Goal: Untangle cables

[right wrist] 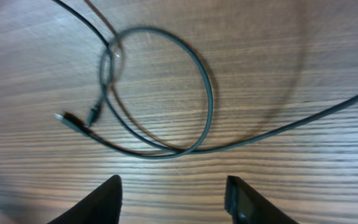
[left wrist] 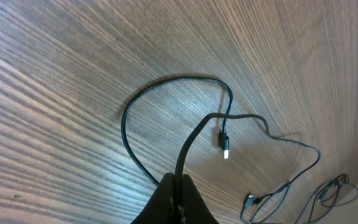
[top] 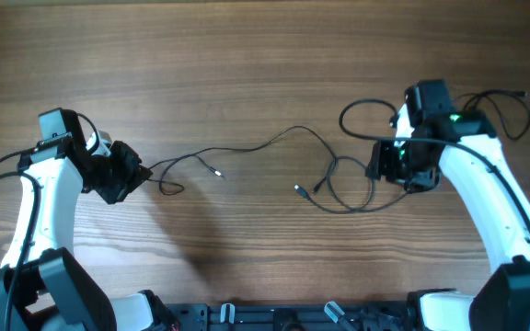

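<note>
Thin black cables (top: 274,142) lie across the middle of the wooden table. One runs from my left gripper (top: 134,173) rightwards, with a small loop and a silvery plug (top: 219,172). My left gripper (left wrist: 179,186) is shut on this cable (left wrist: 194,134), whose plug (left wrist: 225,142) lies just ahead. Near my right gripper (top: 385,165) another cable makes a loose loop (top: 348,198) with plug ends (top: 299,191). My right gripper (right wrist: 174,190) is open and empty above the table, just short of that loop (right wrist: 207,93) and its plugs (right wrist: 73,121).
A further black loop (top: 362,115) lies at the back beside the right arm. Thicker black arm wires (top: 504,106) hang off the right arm. The arm bases (top: 274,317) stand at the table's front edge.
</note>
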Available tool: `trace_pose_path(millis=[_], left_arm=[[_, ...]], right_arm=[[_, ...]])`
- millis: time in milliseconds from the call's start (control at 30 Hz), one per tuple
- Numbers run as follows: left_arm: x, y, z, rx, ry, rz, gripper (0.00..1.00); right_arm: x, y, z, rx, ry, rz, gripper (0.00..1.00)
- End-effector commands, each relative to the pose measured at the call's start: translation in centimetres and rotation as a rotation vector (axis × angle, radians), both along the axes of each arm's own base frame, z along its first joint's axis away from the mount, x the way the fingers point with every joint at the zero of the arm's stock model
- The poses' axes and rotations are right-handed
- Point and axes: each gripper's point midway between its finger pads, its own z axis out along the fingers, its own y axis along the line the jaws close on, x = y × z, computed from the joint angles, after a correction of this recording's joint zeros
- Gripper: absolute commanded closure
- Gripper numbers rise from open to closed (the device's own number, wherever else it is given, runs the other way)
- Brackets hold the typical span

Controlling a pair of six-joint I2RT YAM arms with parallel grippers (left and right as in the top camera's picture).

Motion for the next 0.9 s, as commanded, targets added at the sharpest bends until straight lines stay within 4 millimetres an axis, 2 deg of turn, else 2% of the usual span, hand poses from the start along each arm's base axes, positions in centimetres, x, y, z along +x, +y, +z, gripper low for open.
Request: trace_pose_path(millis=[0,67,200,400,467,500,567,600,667,733,767,800,867], left_arm=[[0.1,0.1,0.0,0.013,-0.005,-0.017,0.96],[0.1,0.1,0.0,0.013,-0.004,-0.017,0.96],[0.1,0.1,0.0,0.012,-0.001,-0.017,0.96],[0.0,0.0,0.0,0.012,-0.001,-0.017,0.96],[0.0,0.0,0.0,0.011,0.000,-0.017,0.96],[0.0,0.0,0.0,0.011,-0.001,-0.017,0.96],[0.1,-0.1,0.1,0.000,-0.004,-0.018,0.96],[0.3,-0.6,0.3,-0.032,-0.018,-0.024,0.96],[1.0,-1.7,1.1,-0.093,-0.078,-0.062,0.96],[2.3,-3.8,3.4,-0.230,-0.214,-0.137,0.96],[3.0,-5.1,5.4,-0.333,-0.316,-0.182,0.96],[3.8,-6.5,8.8,-0.471,-0.474,-0.248,0.96],[4.3,-7.3,15.2,-0.681,-0.763,-0.370,0.96]], right_arm=[[-1.2,0.4,-2.6,0.024,0.018,0.007,0.50],[-1.3,0.4,-4.6,0.027,-0.003,-0.014,0.57],[-1.8,0.2,-7.4,0.027,-0.030,-0.051,0.56],[-1.4,0.3,-9.6,0.041,-0.110,-0.076,0.57],[-1.2,0.3,-9.8,0.045,-0.125,-0.084,0.63],[-1.0,0.3,-9.8,0.048,-0.132,-0.094,0.69],[-0.9,0.4,-9.8,0.054,-0.139,-0.101,0.89],[-0.9,0.7,-9.8,0.072,-0.132,-0.119,0.94],[-0.9,0.8,-9.7,0.084,-0.129,-0.121,0.96],[-0.9,0.8,-9.7,0.082,-0.130,-0.121,0.96],[-0.9,0.6,-9.8,0.073,-0.131,-0.124,0.96],[-0.9,0.4,-9.8,0.060,-0.131,-0.130,0.96],[-1.2,-0.5,-10.1,0.011,-0.112,-0.192,0.96]])
